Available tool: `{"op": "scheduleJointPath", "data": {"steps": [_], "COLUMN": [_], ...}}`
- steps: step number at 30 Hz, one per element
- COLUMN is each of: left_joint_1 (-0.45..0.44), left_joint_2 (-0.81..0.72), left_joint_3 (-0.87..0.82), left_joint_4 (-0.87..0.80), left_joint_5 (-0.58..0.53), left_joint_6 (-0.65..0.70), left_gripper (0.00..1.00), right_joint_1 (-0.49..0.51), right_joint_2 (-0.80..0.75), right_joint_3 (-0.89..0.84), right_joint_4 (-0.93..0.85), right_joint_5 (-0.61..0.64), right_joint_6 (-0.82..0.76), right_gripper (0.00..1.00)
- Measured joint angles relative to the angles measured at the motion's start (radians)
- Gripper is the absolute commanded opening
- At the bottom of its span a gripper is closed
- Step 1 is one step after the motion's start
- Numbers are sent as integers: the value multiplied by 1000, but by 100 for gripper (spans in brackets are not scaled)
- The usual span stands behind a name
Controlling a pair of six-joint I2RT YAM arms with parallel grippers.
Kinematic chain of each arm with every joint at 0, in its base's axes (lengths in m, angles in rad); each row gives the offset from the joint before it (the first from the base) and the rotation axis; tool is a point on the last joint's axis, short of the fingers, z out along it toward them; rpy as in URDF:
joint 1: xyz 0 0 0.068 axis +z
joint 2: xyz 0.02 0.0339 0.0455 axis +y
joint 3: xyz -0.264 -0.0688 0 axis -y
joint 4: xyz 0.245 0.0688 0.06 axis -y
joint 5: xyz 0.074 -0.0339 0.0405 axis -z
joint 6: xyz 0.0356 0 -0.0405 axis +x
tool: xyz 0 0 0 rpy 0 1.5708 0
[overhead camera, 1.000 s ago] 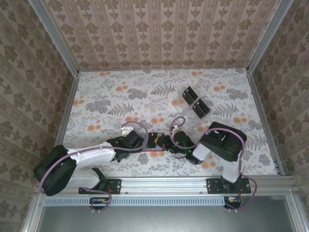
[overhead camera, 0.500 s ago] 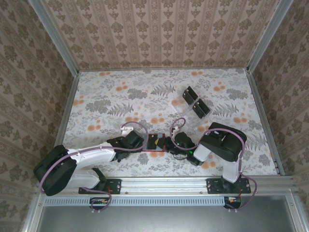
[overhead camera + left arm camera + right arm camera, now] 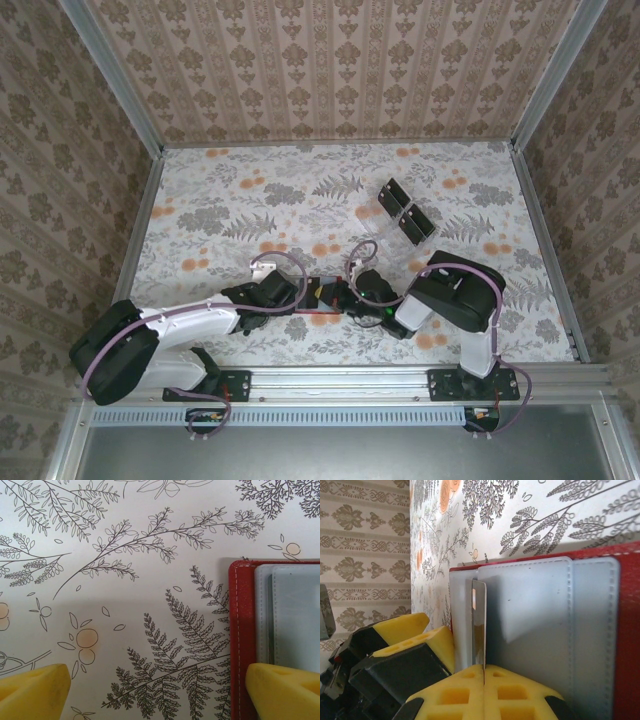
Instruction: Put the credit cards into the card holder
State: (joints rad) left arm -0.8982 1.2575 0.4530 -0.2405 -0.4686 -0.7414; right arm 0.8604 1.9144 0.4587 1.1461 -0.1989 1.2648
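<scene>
Floral tabletop [image 3: 125,510] under stitched red card holder [image 3: 237,630].

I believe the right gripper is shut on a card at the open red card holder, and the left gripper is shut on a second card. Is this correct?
Not quite. The left wrist view shows the left gripper open, its yellow fingers wide apart, holding no card. The rest stands: the right gripper is shut on a credit card at the open red card holder.

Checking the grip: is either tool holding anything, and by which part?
The right tool pinches a credit card by its near edge; the left tool is open, holding nothing.
</scene>
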Motion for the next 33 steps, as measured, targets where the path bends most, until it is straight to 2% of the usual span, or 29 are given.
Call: {"op": "scheduleJointPath", "data": {"steps": [8, 13, 15, 19, 26, 33], "left_joint_1": [-4, -1, 11, 51, 110, 128], "left_joint_2": [0, -23, -44, -91, -126, -123], "left_joint_3": [0, 0, 2, 7, 7, 6], "left_joint_4": [1, -21, -37, -77, -131, -163], "left_joint_5": [0, 3, 11, 16, 20, 20], "left_joint_6": [0, 0, 0, 0, -4, -34], "left_gripper": [100, 100, 100, 100, 100, 100], "right_joint_1": [3, 3, 3, 0, -13, -14], "right_joint_2": [2, -33, -63, -120, -190, -200], "right_joint_3": [55, 96, 126, 199, 345, 477], "right_joint_4": [-86, -187, -275, -502, -886, -1131], "right_joint_5": [-24, -42, -52, -65, -61, -8], "right_joint_6": [-5, -26, -56, -134, -289, -405], "right_gripper": [0, 30, 36, 41, 39, 15]}}
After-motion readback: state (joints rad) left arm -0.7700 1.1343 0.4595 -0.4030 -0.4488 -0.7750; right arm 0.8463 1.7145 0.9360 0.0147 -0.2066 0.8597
